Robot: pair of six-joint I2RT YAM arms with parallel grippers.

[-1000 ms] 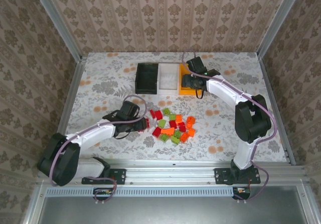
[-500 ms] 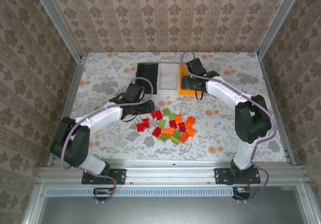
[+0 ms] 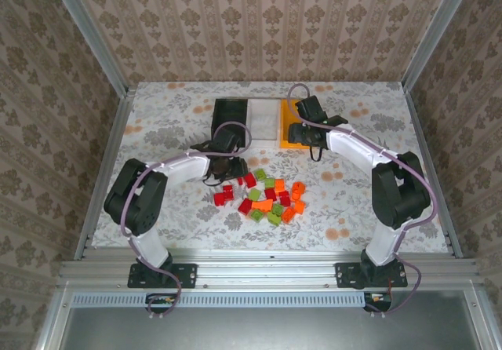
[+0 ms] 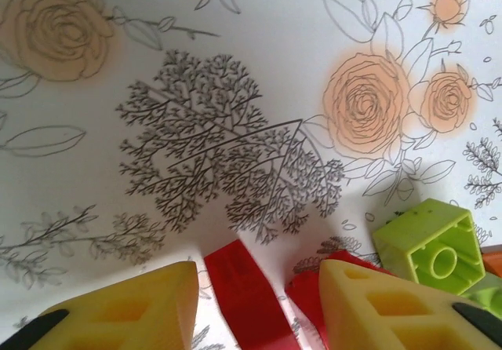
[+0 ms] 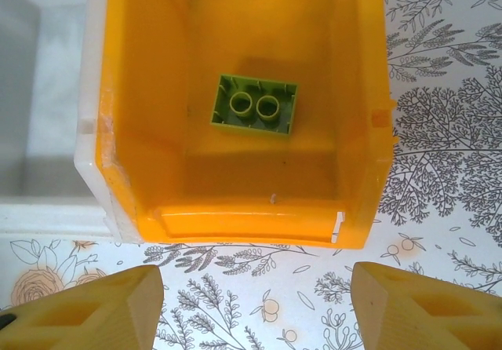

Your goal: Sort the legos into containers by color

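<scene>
Red, orange and light green legos (image 3: 271,197) lie in a loose pile at the table's middle. The containers stand in a row behind it: black (image 3: 230,122), white (image 3: 263,121) and yellow-orange (image 3: 287,122). My left gripper (image 3: 225,169) hangs low at the pile's left end, just in front of the black bin. Its jaws (image 4: 259,275) stand apart with a red lego (image 4: 243,295) between them, touching neither finger. A second red lego (image 4: 310,291) and a green one (image 4: 431,248) lie to the right. My right gripper (image 5: 255,287) is open and empty before the yellow-orange bin (image 5: 243,216), which holds one green lego (image 5: 253,105).
Aluminium rails (image 3: 110,154) and patterned walls close the table in on the left, right and back. Bare flowered tablecloth lies to the left (image 3: 157,201) and right (image 3: 369,209) of the pile. The white bin's wall (image 5: 47,169) borders the yellow-orange one.
My left arm has swung from the near left up to the pile's left end, and its jaws have narrowed around a red lego. The right gripper has drawn back slightly from the yellow-orange bin.
</scene>
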